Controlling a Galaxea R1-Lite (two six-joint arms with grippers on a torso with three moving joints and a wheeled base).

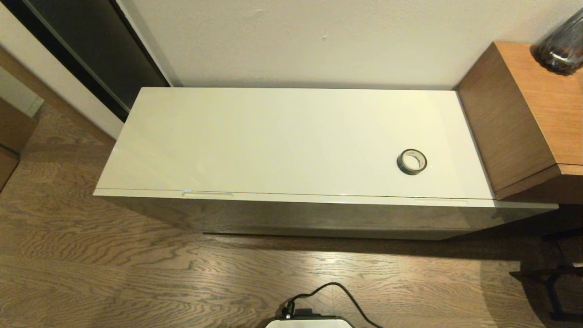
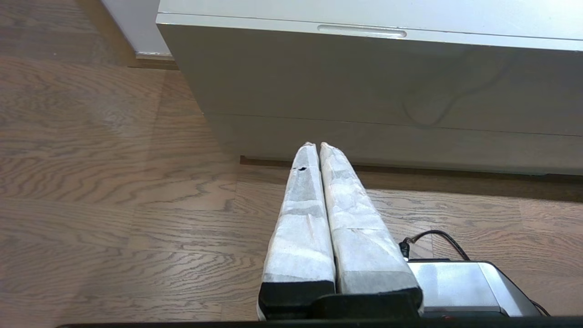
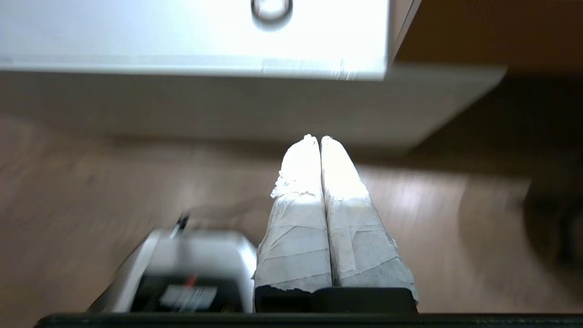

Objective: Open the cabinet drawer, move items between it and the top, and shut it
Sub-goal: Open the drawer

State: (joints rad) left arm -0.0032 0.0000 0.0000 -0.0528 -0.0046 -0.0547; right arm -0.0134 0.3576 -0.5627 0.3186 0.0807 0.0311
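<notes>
My right fingers (image 3: 317, 139) are pressed together, empty, over the floor before the closed drawer (image 1: 319, 214). My left fingers (image 2: 314, 146) are together too, parked low. The tape roll (image 1: 412, 161) sits on the top (image 1: 273, 141), toward its right end.

Open floor (image 1: 136, 282) before the drawer front (image 1: 319, 216); tape roll (image 1: 412, 161) alone on the top (image 1: 255, 141); wooden unit (image 1: 510, 118) seemingly flush rightward.
</notes>
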